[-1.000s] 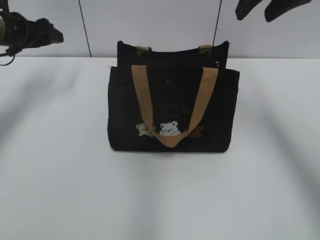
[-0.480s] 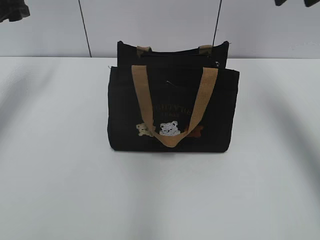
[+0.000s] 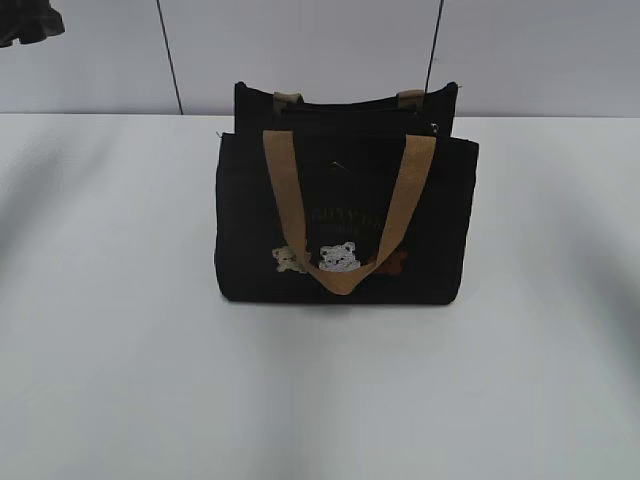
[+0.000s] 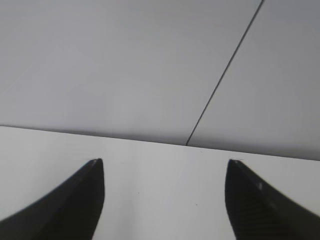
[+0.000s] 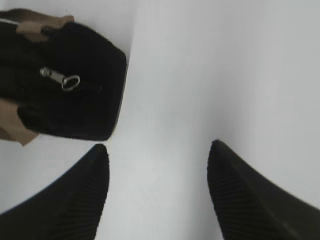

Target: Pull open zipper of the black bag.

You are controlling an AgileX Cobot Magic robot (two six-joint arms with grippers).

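Left gripper [image 4: 165,167]: jaws spread wide, nothing between them, only white table [image 4: 160,200] and the grey wall beyond in its wrist view.
Right gripper [image 5: 157,150]: jaws parted wide as well, gripping nothing, poised above bare table just beside the bag's end.
Black bag [image 3: 345,215]: standing upright in the middle of the table, front facing the exterior camera, well apart from both claws.
Handles: one tan strap [image 3: 345,270] droops down over the front, looping past the little bear pictures [image 3: 338,258]; the second shows at the back rim.
Zipper [image 5: 64,79]: silver pull with its round ring lying flat on the dark top of the bag, seen in the right wrist view, untouched.
Left arm: a dark piece of it peeks in at the exterior view's top-left corner [image 3: 30,22].
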